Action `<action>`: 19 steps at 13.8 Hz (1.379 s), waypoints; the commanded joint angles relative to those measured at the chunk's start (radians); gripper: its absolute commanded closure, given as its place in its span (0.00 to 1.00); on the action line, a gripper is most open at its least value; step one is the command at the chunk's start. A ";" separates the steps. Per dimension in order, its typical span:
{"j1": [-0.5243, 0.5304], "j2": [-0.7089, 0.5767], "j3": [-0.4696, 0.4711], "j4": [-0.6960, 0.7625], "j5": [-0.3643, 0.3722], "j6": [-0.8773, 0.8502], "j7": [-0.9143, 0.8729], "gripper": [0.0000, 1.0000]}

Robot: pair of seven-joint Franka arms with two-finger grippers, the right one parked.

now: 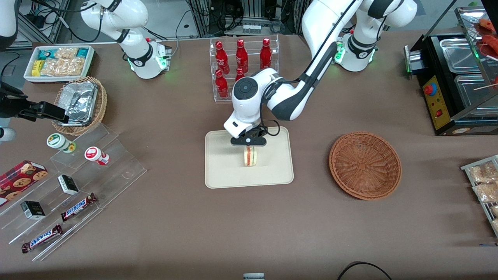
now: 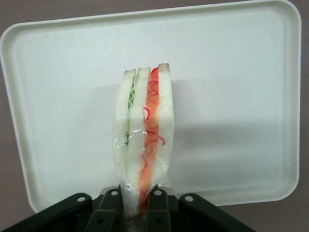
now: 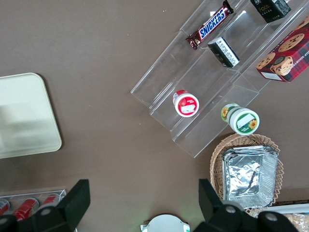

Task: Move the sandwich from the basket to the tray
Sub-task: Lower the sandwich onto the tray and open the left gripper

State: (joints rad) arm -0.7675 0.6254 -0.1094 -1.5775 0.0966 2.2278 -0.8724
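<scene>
The cream tray (image 1: 218, 171) lay mid-table, and over it hung the left arm's gripper (image 1: 249, 144), its fingers (image 2: 157, 212) clenched on the plastic-wrapped sandwich (image 1: 250, 156), which stood on edge with its layers showing. Toward the working arm's end sat the reddish-brown wicker basket (image 1: 365, 165), nothing in it.

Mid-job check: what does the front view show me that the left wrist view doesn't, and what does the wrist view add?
Only the front view shows the empty basket lying toward the working arm's end, and the red bottles farther from the camera than the tray. Only the left wrist view shows the sandwich's clear wrap and its green and red-orange layers up close. Both show the hand shut on the sandwich, held edge-up over the tray.
</scene>
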 commanded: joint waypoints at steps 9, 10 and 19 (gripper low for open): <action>-0.023 0.079 0.019 0.030 0.014 0.039 -0.092 1.00; -0.024 0.082 0.019 0.028 0.014 0.041 -0.092 1.00; -0.018 0.016 0.025 0.036 0.014 0.021 -0.123 0.01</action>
State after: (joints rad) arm -0.7733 0.6889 -0.0998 -1.5511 0.0967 2.2655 -0.9511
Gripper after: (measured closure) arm 0.286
